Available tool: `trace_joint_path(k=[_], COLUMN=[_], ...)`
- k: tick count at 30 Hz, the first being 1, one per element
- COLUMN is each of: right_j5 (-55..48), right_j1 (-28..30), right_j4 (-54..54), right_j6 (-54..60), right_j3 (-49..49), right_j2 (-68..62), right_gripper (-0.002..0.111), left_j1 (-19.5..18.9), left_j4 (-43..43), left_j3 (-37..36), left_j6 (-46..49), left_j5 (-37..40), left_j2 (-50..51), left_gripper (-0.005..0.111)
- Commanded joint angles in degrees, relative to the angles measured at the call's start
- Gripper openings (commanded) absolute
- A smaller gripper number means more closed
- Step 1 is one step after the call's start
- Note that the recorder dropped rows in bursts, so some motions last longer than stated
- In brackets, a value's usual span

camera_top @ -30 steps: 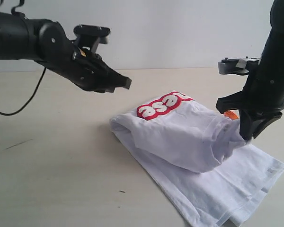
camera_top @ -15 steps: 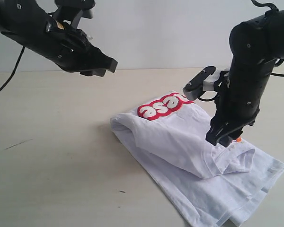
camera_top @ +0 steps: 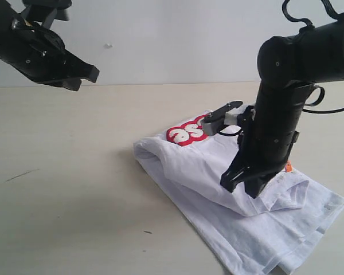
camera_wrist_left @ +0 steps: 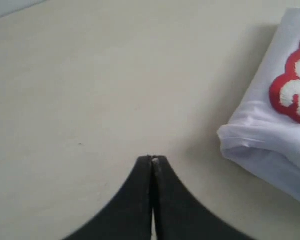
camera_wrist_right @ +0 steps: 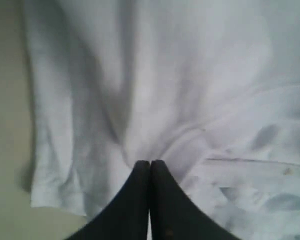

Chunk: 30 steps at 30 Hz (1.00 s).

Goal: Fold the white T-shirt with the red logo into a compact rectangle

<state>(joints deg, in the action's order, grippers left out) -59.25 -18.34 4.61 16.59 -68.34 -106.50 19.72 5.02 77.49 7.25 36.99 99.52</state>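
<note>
Black right arm (camera_top: pixel 278 114) bent down, jaws pinching white T-shirt (camera_top: pixel 195 166), left arm (camera_top: pixel 34 51) raised, jaws pressed together.

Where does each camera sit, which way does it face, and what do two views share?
Exterior view: off the arms, facing across the table to the wall; left gripper, right gripper, white T-shirt.
Left wrist view: down past its shut gripper at table and red logo.
Right wrist view: down past its shut gripper onto puckered shirt cloth.
Shared: exterior and left wrist show the logo.
</note>
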Motion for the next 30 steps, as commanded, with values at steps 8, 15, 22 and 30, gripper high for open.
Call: trace_joint_path(k=[8, 15, 22, 30], right_j5=[36.0, 19.7, 15.5, -3.7], right_j1=[-2.6, -2.9, -6.4, -12.4], right_j4=[-15.5, 7.3, 15.6, 14.4], right_j6=[-26.7, -7.5, 5.0, 11.5], right_j3=[-6.4, -21.0, -21.4, -21.1], right_j2=[-5.1, -17.5, -20.7, -20.0], right_gripper=[0.000, 0.000, 0.000, 0.000], left_j1=[-0.7, -2.9, -3.2, -3.2], left_j4=[0.8, 0.8, 1.4, 1.4], left_j3=[-0.2, -0.2, -0.2, -0.2], left_j6=[0.0, 0.0, 0.0, 0.0], left_j5=[2.7, 0.4, 0.6, 1.3], left_j2=[-1.4, -1.6, -1.6, -1.6], left_gripper=[0.000, 0.000, 0.000, 0.000])
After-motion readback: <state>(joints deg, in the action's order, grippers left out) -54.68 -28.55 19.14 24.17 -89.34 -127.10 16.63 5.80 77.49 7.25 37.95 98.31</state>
